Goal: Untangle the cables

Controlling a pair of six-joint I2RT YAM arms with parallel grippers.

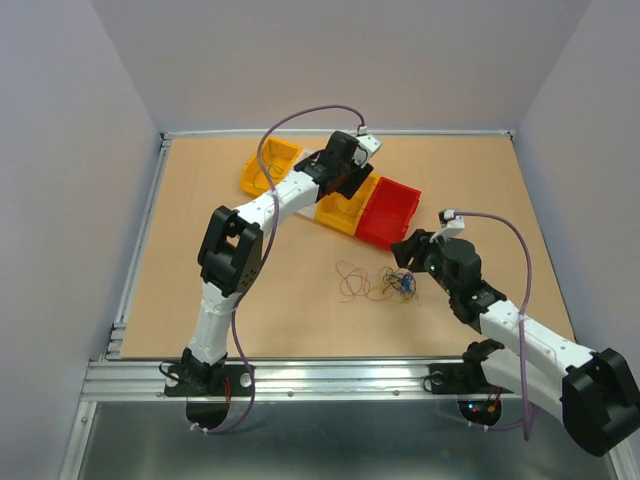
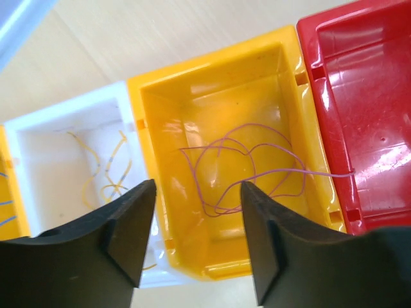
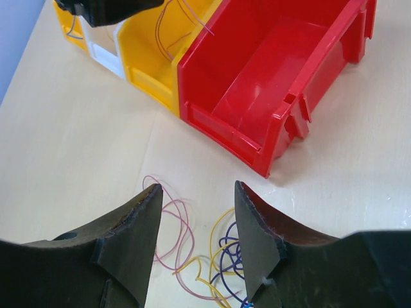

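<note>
The cables (image 1: 380,283) lie as a loose bunch on the table, with pink loops (image 3: 181,221) on the left and yellow and blue strands (image 3: 226,253) on the right. My right gripper (image 3: 197,186) hovers open just above that bunch, nothing between its fingers; in the top view the right gripper (image 1: 404,252) is beside the bunch's right end. My left gripper (image 2: 198,186) stands open over a yellow bin (image 2: 167,102), holding nothing. One purple wire (image 2: 218,149) lies loose in that bin, its end trailing over the rim toward the red bin (image 2: 366,109).
A row of bins stands at the back: a yellow bin (image 1: 270,165), a white bin (image 2: 58,138) with yellow wires (image 2: 106,173), the middle yellow bin (image 1: 345,212) and the empty red bin (image 1: 392,212). Grey walls close in three sides.
</note>
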